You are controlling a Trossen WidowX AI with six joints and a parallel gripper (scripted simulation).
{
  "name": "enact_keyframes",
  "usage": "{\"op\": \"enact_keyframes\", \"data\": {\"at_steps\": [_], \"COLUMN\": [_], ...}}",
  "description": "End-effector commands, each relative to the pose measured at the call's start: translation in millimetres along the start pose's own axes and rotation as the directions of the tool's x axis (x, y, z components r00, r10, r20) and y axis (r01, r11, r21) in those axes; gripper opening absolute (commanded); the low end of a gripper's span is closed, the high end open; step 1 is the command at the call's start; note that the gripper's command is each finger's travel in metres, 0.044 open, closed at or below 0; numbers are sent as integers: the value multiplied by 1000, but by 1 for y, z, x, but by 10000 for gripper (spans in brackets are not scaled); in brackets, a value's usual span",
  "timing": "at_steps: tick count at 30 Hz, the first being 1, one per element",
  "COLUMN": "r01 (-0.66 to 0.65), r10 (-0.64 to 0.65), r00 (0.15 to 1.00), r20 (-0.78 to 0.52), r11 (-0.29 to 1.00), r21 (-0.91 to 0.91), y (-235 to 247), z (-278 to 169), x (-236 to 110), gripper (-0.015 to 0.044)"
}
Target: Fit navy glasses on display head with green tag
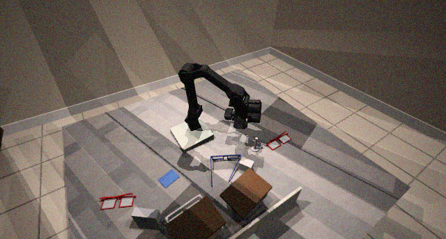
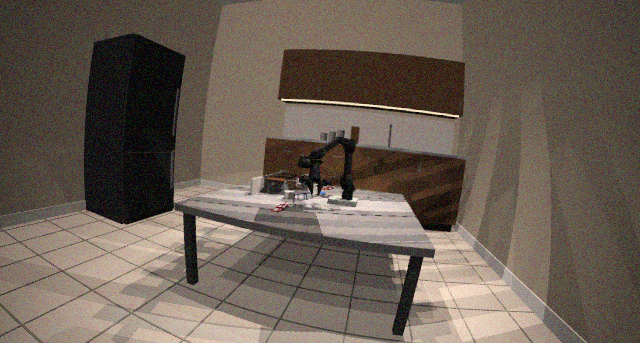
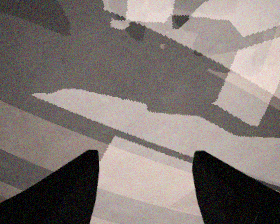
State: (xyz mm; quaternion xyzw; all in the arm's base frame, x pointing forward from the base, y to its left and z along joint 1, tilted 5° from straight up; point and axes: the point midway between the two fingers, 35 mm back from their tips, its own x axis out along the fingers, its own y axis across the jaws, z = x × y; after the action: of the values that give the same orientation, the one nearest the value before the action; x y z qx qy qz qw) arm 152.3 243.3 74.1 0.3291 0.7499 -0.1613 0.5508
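Note:
The navy glasses [image 1: 219,157] stand near the table's middle in the top view, behind the brown blocks, with both thin temples spread toward them. My gripper [image 2: 315,193] [image 3: 145,160] is open, about half wide, with nothing between its fingers. It points down over the table, behind the navy glasses as the top camera sees it and apart from them. The wrist view shows only table top between the black fingers. I cannot make out a green tag or tell which shapes are the display heads.
Red glasses [image 1: 279,140] lie right of a small white post [image 1: 256,143]; another red pair [image 1: 118,197] lies at left. A blue card [image 1: 168,178], white blocks [image 1: 247,163] [image 1: 145,214], two brown blocks [image 1: 251,184] [image 1: 200,219] and a white upright panel [image 1: 275,211] are also there.

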Motion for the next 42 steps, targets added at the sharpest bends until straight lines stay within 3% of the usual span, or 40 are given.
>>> {"op": "enact_keyframes", "data": {"at_steps": [1, 8, 13, 23, 26, 42], "r01": [-79, -258, -359, -360, -360, -360], "r10": [23, -55, -130, -131, -131, -131], "r00": [987, 933, 896, 895, 895, 895], "r20": [158, 356, 425, 425, 425, 425], "r11": [930, 588, 350, 347, 347, 347], "r21": [359, 766, 865, 866, 866, 866], "y": [-3, -40, -74, -76, -76, -76], "z": [69, 161, 201, 203, 203, 205], "x": [-30, -76, -102, -103, -103, -98], "gripper": [200, 200, 200, 200, 121, 120]}}
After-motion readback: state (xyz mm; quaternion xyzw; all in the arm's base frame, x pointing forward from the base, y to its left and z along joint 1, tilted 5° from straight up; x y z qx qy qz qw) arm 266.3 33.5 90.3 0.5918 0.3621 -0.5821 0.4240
